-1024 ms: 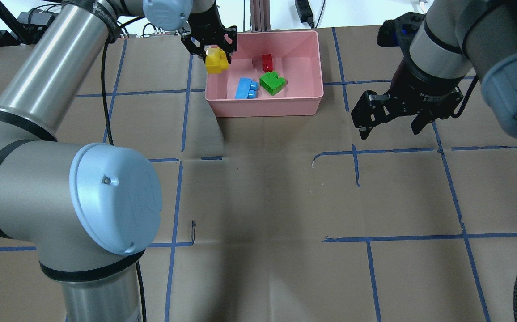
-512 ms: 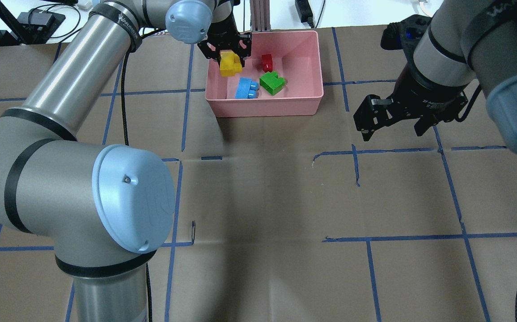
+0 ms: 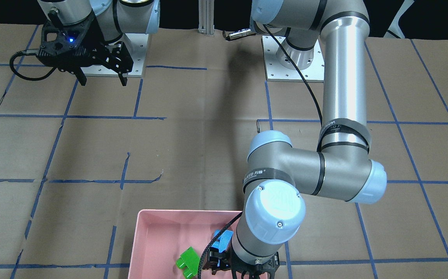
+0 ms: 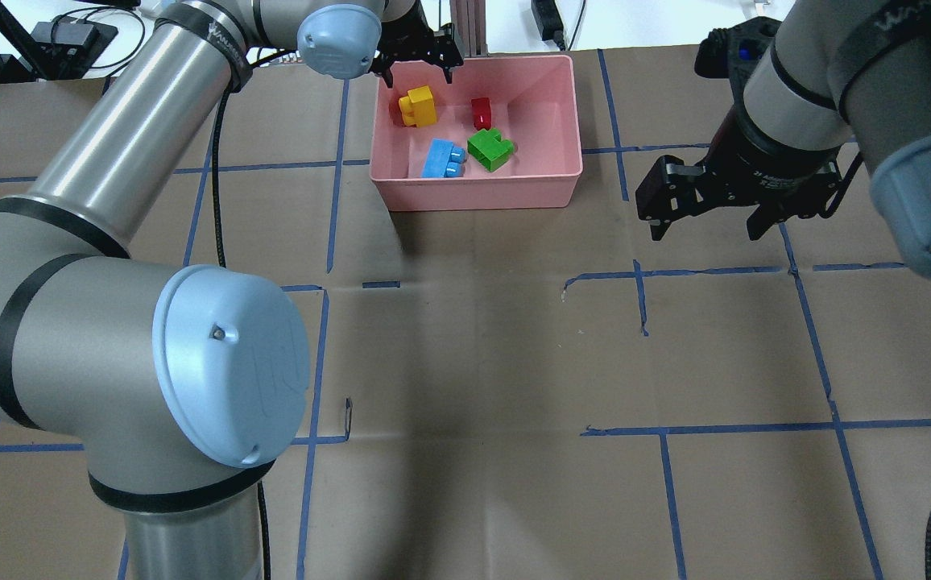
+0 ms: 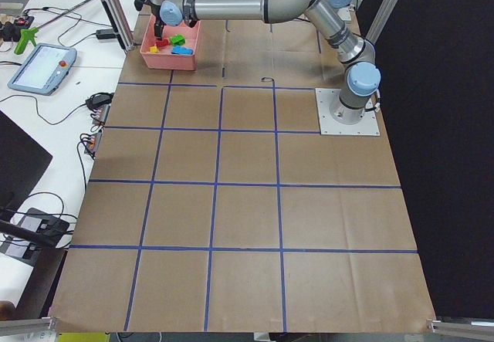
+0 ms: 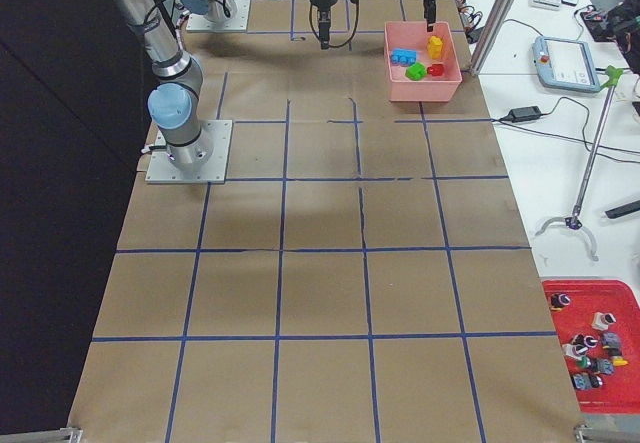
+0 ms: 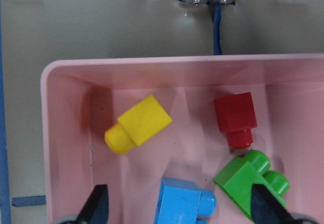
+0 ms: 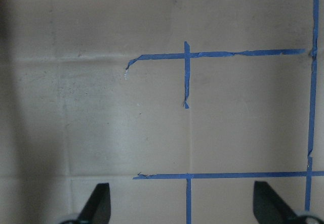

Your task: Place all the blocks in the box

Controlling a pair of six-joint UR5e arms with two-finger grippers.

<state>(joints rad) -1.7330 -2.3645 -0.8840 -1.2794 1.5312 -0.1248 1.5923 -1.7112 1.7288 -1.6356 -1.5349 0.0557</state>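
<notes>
Left wrist-mounted view: the yellow block (image 7: 137, 125), red block (image 7: 234, 118), green block (image 7: 250, 181) and light blue block (image 7: 185, 201) all lie on their sides inside the pink box (image 7: 66, 70).

My left gripper (image 4: 419, 71) hangs over the box, jaws spread, holding nothing. My right gripper (image 4: 707, 225) is likewise spread and empty, well apart from the box.

Judgement: the blocks are light, rigid and smooth-sided. Grip them across flat faces, not across studs.

Limits: the wrist frame crops the light blue block. In the front-facing view the bottom frame edge cuts off the yellow and red blocks.
</notes>
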